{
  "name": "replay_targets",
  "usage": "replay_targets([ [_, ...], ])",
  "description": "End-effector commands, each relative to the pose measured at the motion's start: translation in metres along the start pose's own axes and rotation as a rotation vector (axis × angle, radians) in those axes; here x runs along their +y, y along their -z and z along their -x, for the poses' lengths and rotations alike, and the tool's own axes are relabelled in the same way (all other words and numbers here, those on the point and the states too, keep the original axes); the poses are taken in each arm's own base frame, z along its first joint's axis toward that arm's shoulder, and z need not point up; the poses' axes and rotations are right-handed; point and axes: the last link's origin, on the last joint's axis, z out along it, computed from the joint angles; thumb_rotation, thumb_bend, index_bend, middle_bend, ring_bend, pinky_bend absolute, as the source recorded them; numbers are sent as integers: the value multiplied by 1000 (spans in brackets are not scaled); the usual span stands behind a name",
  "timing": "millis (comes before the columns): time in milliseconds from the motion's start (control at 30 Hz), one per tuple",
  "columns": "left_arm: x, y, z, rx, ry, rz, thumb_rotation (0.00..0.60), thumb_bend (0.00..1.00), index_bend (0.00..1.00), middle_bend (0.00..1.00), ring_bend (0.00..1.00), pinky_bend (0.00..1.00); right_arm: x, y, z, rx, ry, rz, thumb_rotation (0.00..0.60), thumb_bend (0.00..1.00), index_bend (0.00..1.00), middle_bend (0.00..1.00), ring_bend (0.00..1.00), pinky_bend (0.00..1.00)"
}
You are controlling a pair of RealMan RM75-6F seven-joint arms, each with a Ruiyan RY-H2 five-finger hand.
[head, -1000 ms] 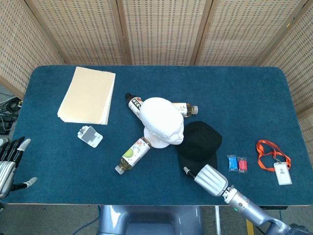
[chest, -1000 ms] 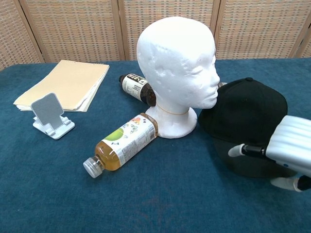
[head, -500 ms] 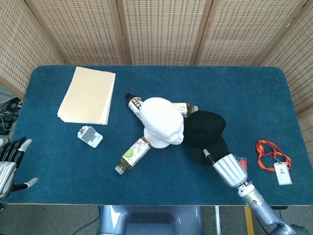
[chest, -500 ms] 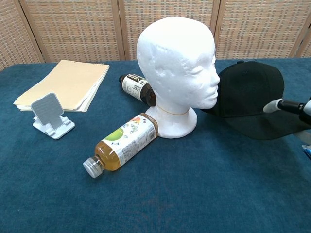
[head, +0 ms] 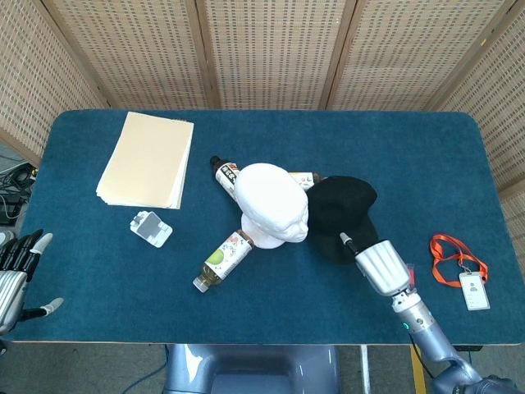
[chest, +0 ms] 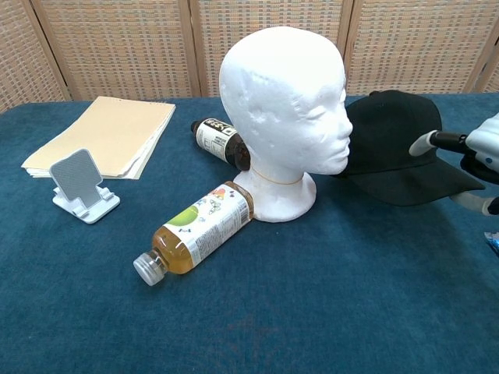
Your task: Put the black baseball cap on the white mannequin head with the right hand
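**Cap is off the table and closing on the head**

Working left to right: my left hand (head: 18, 275) sits idle at the table's near-left edge, fingers spread and holding nothing, exactly where it was a second ago. The cream paper stack (head: 148, 160), the small grey phone stand (head: 152, 228) and the green-labelled drink bottle lying on its side (chest: 195, 231) have not moved.

The white foam mannequin head (chest: 284, 101) stands upright at centre, still bare. The change is just to its right: the black fabric baseball cap (chest: 398, 152), which a second ago lay flat on the blue cloth in front of me, is now lifted, carried back and up beside the head's face, near it but not on it. My right hand (head: 381, 267) pinches the cap by its brim, one fingertip (chest: 421, 143) showing over the top of the brim.

I judge the pickup done; what remains is raising the cap above the crown and lowering it squarely.
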Motion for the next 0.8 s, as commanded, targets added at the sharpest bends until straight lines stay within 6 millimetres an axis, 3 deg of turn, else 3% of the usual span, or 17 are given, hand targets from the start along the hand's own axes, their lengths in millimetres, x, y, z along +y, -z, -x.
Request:
replay_targets([
  [33, 0, 0, 0, -2, 1, 1, 600, 0, 0, 0, 0, 0, -3, -7, 1, 5, 7, -8, 600, 517, 341, 999, 1000, 1000],
  [200, -1, 0, 0, -3, 3, -1, 600, 0, 0, 0, 0, 0, -4, -24, 4, 13, 44, -9, 600, 799, 357, 1000, 1000, 1000],
  [267, -1, 0, 0, -3, 2, -3, 600, 0, 0, 0, 0, 0, -3, -28, 6, 12, 56, -6, 600, 847, 342, 1000, 1000, 1000],
  [400, -2, -1, 0, -4, 4, -7, 600, 0, 0, 0, 0, 0, 1, -34, 7, 10, 83, 3, 600, 890, 364, 1000, 1000, 1000],
  [533, -2, -1, 0, -6, 3, -6, 600, 0, 0, 0, 0, 0, 7, -40, 8, 11, 75, 37, 600, 894, 604, 1000, 1000, 1000],
  [600, -2, -1, 0, -5, 2, -6, 600, 0, 0, 0, 0, 0, 10, -42, 7, 18, 60, 54, 600, 894, 661, 1000, 1000, 1000],
  [800, -2, -1, 1, -8, 0, -6, 600, 0, 0, 0, 0, 0, 23, -50, 0, 57, 7, 112, 600, 894, 675, 1000, 1000, 1000],
])
